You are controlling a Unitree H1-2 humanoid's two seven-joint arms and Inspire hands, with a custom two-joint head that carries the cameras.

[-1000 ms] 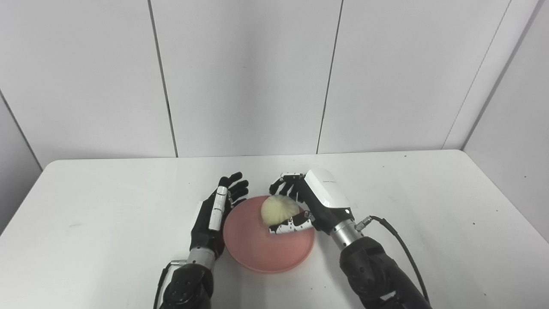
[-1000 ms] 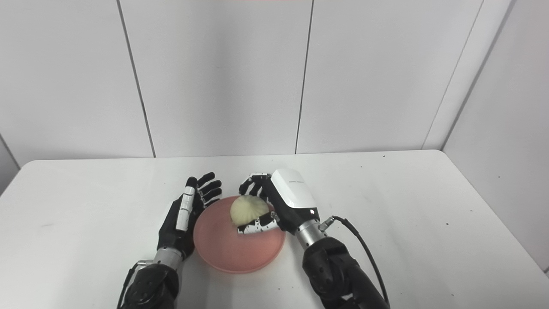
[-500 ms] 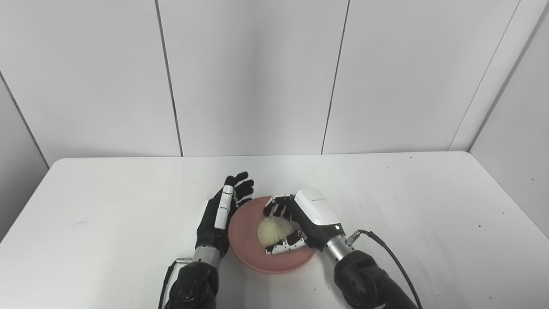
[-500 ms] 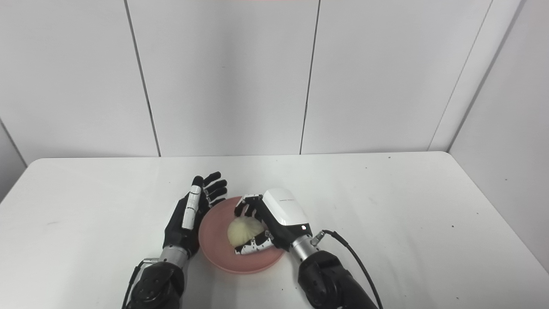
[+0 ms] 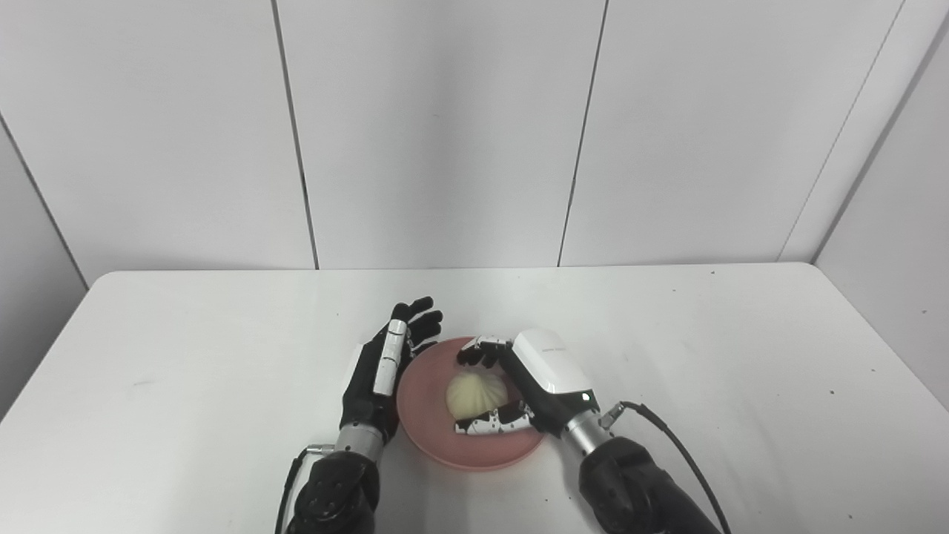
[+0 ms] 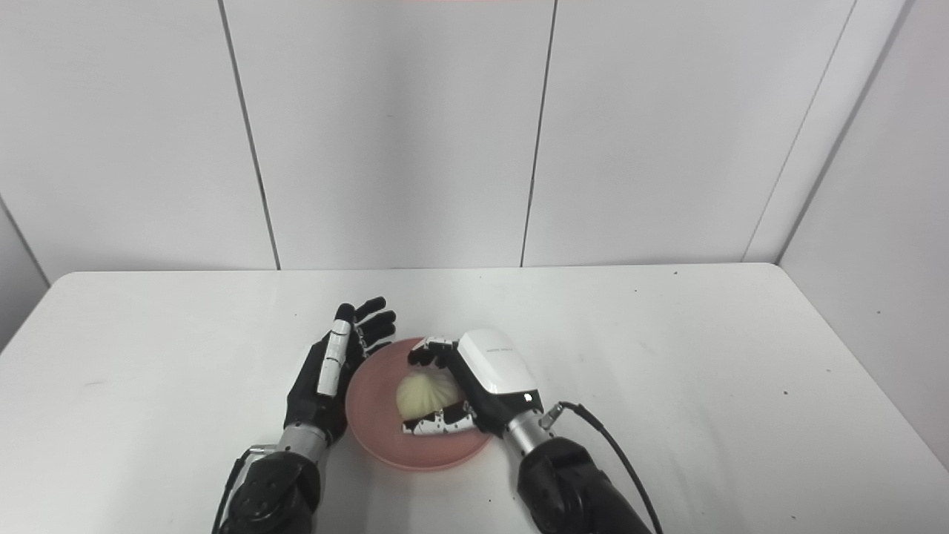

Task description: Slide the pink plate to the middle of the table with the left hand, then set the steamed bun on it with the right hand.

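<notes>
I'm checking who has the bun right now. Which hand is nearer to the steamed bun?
Right. The right hand curls around the steamed bun on the pink plate, fingers on both sides. The left hand stands open beside the plate's left rim, apart from the bun.

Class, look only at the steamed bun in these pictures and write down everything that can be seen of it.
The steamed bun is a pale cream dome with fine pleats running to its top and a matte, soft-looking skin. It sits upright near the middle of the pink plate, on the white table. The right hand cups it, fingers behind and thumb in front; whether they press the bun cannot be told. The left hand, open, stands beside the plate's left rim, clear of the bun.
</notes>
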